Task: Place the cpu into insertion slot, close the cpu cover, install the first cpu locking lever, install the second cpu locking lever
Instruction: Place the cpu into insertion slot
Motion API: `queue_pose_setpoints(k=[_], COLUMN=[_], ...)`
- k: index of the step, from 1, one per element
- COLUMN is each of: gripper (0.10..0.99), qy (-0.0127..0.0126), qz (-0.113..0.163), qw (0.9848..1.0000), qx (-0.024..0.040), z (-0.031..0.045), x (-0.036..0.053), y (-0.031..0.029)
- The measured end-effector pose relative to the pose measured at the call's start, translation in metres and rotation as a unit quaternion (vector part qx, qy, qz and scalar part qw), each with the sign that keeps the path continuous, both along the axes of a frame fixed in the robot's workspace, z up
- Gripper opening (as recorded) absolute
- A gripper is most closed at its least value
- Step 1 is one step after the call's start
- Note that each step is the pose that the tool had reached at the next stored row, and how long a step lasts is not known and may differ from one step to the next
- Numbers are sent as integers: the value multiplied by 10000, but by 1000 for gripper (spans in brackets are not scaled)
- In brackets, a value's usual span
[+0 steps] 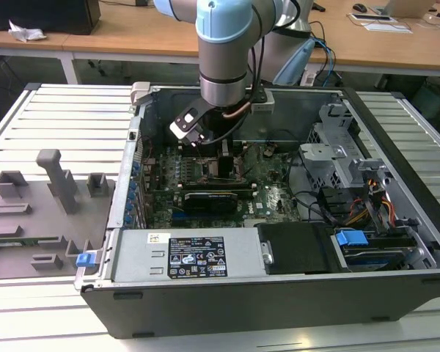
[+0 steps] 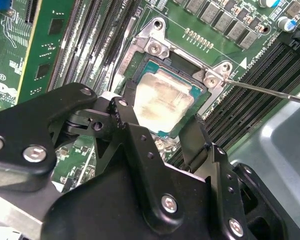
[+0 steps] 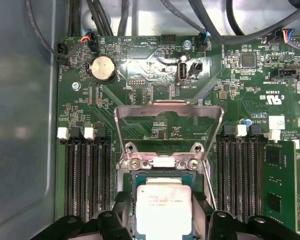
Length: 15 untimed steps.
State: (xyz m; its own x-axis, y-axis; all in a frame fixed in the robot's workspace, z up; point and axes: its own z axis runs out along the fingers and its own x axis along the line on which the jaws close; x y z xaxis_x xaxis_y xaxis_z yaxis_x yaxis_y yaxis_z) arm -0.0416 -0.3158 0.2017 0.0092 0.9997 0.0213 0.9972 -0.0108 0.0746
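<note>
possibly dragging the cpu (image 2: 162, 100) askew in the insertion slot (image 2: 180, 59) on retreat, claw (image 2: 157, 118) astride it, open and holding nothing.

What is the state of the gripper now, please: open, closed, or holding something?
Gripper: open, holding nothing; it sits right over the flat square silvery cpu, which lies in the black insertion slot.
</note>
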Motion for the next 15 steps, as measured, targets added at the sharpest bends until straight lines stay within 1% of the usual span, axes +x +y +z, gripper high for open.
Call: queue_pose_setpoints(k=[2, 4, 6, 7, 8, 9, 11, 12, 13, 14, 15], gripper=[616, 616, 616, 600, 471, 349, 227, 169, 169, 110, 106], qy=[0, 0, 0, 0, 0, 7, 66, 78, 81, 84, 90], qz=[0, 0, 0, 1, 0, 0, 0, 0, 0, 0, 0], qw=[10000, 10000, 10000, 10000, 10000, 10000, 10000, 10000, 10000, 10000, 10000], qx=[0, -1, -25, -40, -43, -43, -42, -43, -43, -44, -43], z=[29, 83, 105, 116, 119, 122, 134, 138, 140, 149, 160], x=[0, 0, 0, 0, -1, 3, 25, 29, 29, 29, 30], y=[0, 0, 0, -3, -18, -27, -29, -30, -30, -30, -30])
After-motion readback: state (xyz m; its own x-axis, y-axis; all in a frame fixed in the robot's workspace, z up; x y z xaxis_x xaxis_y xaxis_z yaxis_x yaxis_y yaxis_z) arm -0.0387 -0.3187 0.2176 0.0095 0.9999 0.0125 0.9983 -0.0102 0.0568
